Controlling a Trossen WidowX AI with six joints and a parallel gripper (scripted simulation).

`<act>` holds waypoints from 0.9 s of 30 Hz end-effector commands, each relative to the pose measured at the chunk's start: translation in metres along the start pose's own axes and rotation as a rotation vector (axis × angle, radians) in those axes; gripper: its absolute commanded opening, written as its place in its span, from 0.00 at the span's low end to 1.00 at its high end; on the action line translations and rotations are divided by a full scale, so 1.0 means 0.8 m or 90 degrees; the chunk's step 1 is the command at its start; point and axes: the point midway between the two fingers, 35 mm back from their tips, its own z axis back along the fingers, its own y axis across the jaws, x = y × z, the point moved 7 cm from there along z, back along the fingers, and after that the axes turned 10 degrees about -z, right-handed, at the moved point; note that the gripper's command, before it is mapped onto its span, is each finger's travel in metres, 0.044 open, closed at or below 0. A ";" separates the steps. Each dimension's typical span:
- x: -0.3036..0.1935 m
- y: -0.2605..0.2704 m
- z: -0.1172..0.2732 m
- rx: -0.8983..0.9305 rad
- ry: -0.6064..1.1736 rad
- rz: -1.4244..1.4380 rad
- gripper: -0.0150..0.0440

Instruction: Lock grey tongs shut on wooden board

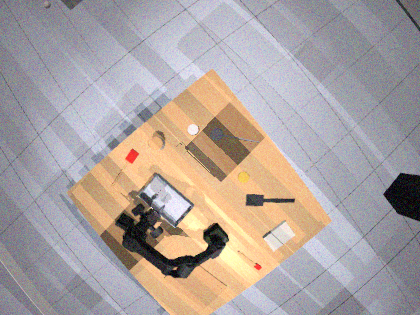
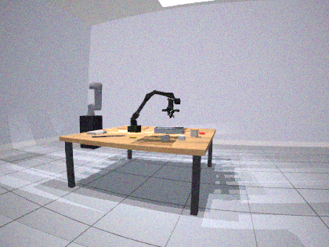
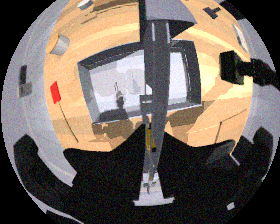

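The grey tongs (image 3: 159,65) run lengthwise up the wrist view with their two arms close together. My gripper (image 1: 148,219) (image 2: 171,115) (image 3: 147,126) is shut on the tongs. It hangs in the air above the near-left side of the roasting tin (image 1: 184,216) (image 2: 162,130) (image 3: 86,82), clear of the table. The tin is grey with a pale floor. Which way the tongs' tips point, and whether the lock is engaged, cannot be told. The wooden board cannot be told apart from the wooden table and its shadows.
A red block (image 1: 132,156) (image 3: 55,93) and a cup (image 1: 157,140) (image 3: 59,44) stand beyond the tin. A white round thing (image 1: 193,129), a yellow disc (image 1: 243,177), a black flat tool (image 1: 255,200) and a white box (image 1: 279,235) lie farther off. Dark shadows cross the table.
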 end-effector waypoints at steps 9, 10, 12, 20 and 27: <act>-0.080 -0.072 0.007 0.004 0.011 0.158 0.00; -0.086 -0.079 0.007 0.004 0.012 0.172 0.00; -0.098 -0.091 0.008 0.004 0.012 0.198 0.00; -0.139 -0.147 0.009 0.005 0.015 0.300 0.00; -0.168 -0.199 0.010 0.005 0.018 0.391 0.00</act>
